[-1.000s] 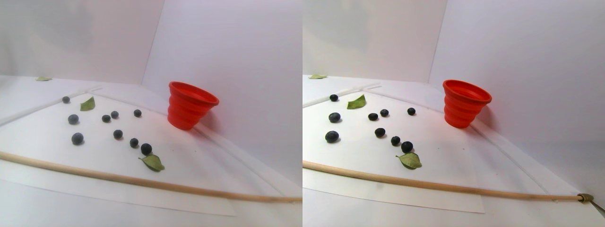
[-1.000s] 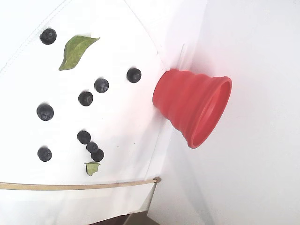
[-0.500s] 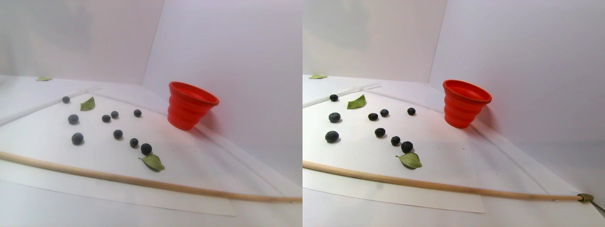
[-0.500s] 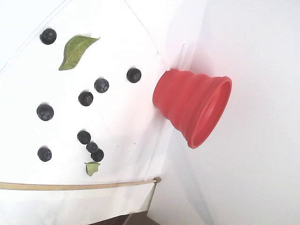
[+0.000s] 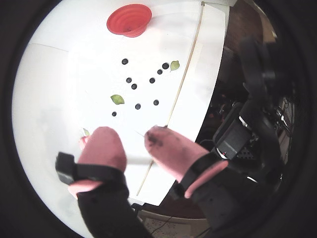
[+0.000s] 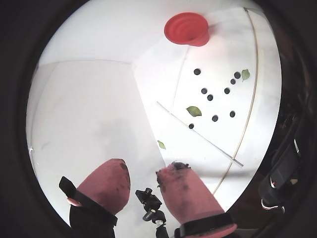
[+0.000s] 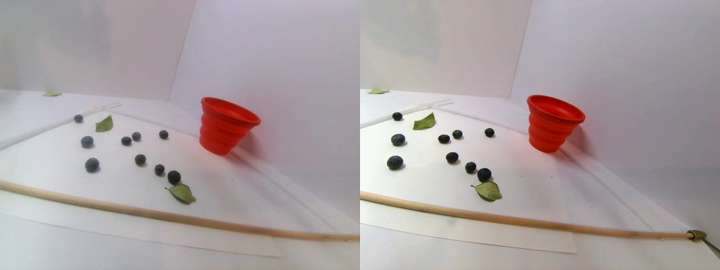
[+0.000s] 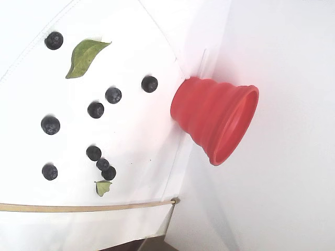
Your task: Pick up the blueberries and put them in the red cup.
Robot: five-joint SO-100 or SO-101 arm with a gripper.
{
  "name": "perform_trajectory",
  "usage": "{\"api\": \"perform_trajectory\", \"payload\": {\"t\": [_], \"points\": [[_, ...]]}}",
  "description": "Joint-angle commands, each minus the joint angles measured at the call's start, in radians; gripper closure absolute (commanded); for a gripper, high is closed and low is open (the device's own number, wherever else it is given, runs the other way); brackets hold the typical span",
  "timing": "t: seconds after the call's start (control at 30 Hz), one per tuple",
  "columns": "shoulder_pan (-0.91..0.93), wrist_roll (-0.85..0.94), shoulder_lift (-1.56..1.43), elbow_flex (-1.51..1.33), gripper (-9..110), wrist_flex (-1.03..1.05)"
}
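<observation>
Several dark blueberries [image 7: 140,160] lie scattered on white paper; they also show as blueberries [image 8: 113,95] in the fixed view and as tiny blueberries [image 5: 133,86] far below in a wrist view. The red cup [image 7: 228,125] stands upright at the paper's far right corner, seen from above as the red cup [image 5: 129,20] and red cup [image 6: 186,29]. My gripper [image 5: 131,138] hangs high above the table, well away from berries and cup. It is open, with pink fingertips apart and nothing between them, also in the other wrist view as gripper [image 6: 143,171]. The stereo and fixed views do not show it.
Two green leaves [image 7: 104,124] [image 7: 182,193] lie among the berries. A thin wooden stick [image 7: 169,215] runs along the paper's near edge. White walls [image 7: 270,67] stand close behind the cup. A small black camera mount [image 6: 148,201] shows below between the fingers.
</observation>
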State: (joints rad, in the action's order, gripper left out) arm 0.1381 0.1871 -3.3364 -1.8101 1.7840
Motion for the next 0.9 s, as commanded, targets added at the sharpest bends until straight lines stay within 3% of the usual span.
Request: {"api": "perform_trajectory", "payload": {"t": [0.0,0.47,0.87], "points": [[-0.015,0.012,-0.006,0.009,89,-0.014],[-0.135,0.084,0.060,-0.014,90,-0.143],[-0.198,0.385,0.156,-0.189,87,-0.255]]}}
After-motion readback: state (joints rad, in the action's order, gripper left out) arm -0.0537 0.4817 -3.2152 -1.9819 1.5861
